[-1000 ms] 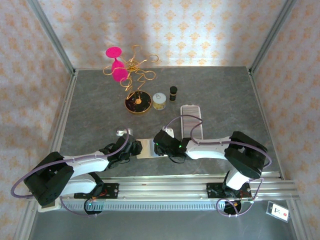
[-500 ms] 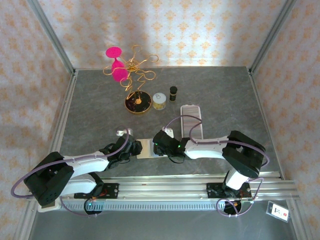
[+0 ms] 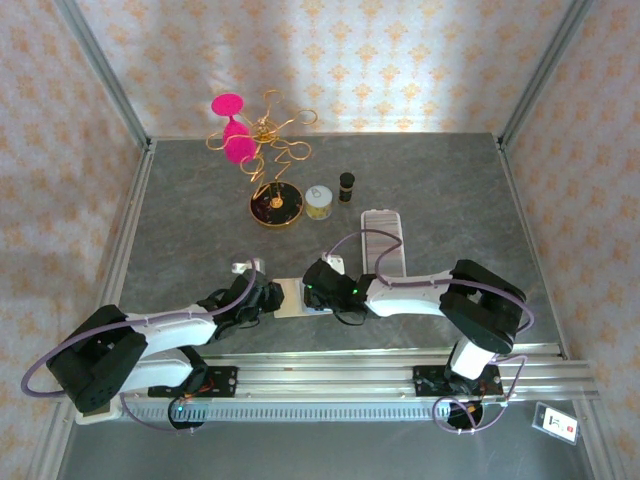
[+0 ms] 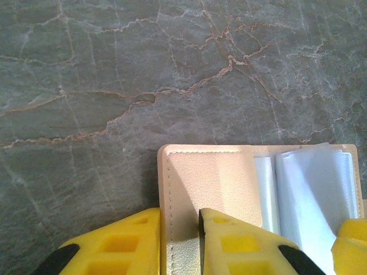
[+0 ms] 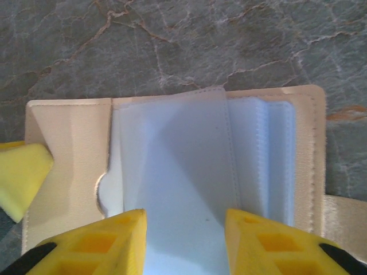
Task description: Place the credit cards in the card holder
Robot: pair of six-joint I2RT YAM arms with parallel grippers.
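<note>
Left jaws part open at the card holder (image 4: 213,184) — right jaws astride its clear sleeves (image 5: 178,166), grip unclear.

Twin white-and-black arms, yellow at the tips!
There's the left arm (image 3: 170,330), smooth white shells between chunky black joint housings, and the right arm (image 3: 410,293) is its match; a thin lilac cable (image 3: 372,232) loops along each. Black base plates (image 3: 215,380) sit underneath. Close up, the left claw (image 4: 180,243) shows bright yellow moulded fingers with square recesses and black patches low down, and the right claw (image 5: 183,238) has the same.
</note>
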